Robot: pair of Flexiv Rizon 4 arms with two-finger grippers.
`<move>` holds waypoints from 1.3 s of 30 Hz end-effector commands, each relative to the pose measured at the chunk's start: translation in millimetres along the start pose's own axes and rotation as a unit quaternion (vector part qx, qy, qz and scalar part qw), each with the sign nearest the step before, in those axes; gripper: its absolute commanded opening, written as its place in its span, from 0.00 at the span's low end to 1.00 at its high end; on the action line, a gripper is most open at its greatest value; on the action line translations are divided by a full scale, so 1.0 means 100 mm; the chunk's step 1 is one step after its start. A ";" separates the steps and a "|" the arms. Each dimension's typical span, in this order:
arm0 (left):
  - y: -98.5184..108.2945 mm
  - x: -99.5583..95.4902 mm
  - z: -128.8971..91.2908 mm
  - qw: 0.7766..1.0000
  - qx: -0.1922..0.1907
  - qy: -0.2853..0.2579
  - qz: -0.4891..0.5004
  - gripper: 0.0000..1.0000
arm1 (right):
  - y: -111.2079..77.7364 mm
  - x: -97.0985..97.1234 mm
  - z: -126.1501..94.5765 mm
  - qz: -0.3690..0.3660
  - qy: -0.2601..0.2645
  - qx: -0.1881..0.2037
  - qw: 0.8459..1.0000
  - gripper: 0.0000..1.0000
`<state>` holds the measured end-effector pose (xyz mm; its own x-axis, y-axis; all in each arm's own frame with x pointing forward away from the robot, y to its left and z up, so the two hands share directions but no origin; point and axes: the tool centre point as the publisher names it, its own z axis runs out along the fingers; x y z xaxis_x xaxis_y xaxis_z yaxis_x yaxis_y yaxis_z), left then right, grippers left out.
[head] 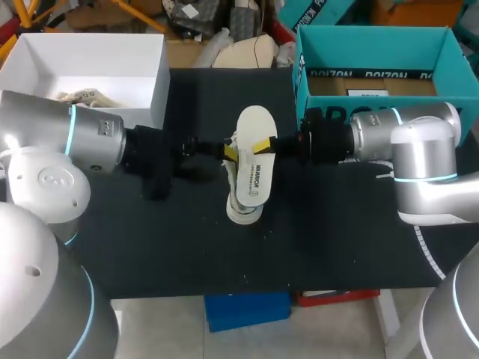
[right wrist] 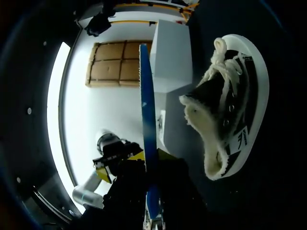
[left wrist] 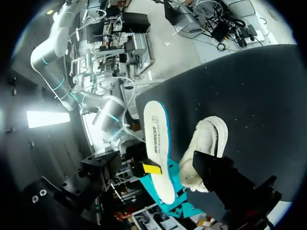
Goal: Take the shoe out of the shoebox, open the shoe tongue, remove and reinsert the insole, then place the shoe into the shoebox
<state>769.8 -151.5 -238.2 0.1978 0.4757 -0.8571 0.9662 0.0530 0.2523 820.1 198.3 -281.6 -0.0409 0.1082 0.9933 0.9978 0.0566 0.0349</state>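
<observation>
Head view: the insole (head: 254, 161) hangs over the middle of the table (head: 150, 247). Its long axis runs from near edge to far edge, parallel to the shoe (head: 241, 212) directly beneath it. The right tool (head: 268, 144) is clamped across the insole at mid-length. The left tool (head: 228, 149) sits at the shoe's left side, and it is open. Left wrist view: the shoe (left wrist: 206, 143) is clear of the left tool (left wrist: 218, 170), fleece-lined opening upward, and the insole (left wrist: 157, 143) stands just beside it in the right tool (left wrist: 151, 168). Right wrist view: the insole (right wrist: 147, 110) is edge-on between the fingers of the right tool (right wrist: 146, 167), and the shoe (right wrist: 230, 110) lies beside it on the table. Judgement: reinsertion comes next. The right arm must tip one insole end down into the opening.
</observation>
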 end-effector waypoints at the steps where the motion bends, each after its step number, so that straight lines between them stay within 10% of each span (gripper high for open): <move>1: -0.05 -0.21 -0.09 0.973 -0.041 0.222 -0.036 1.00 | -0.01 0.00 0.01 0.000 -0.001 -0.002 1.000 0.00; 20: -0.05 -0.37 -0.08 0.954 -0.052 0.289 -0.051 1.00 | -0.01 0.00 0.01 0.000 -0.001 -0.002 1.000 0.00; 39: -0.02 -0.71 0.30 0.930 0.020 0.365 -0.024 1.00 | -0.01 0.00 0.01 0.000 -0.001 -0.002 1.000 0.00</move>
<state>757.9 -204.9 -194.3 0.0466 0.8495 -0.5256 0.9808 0.0607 0.1852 820.0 198.4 -281.6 -0.0410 0.1082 0.9933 0.9978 0.0564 0.0350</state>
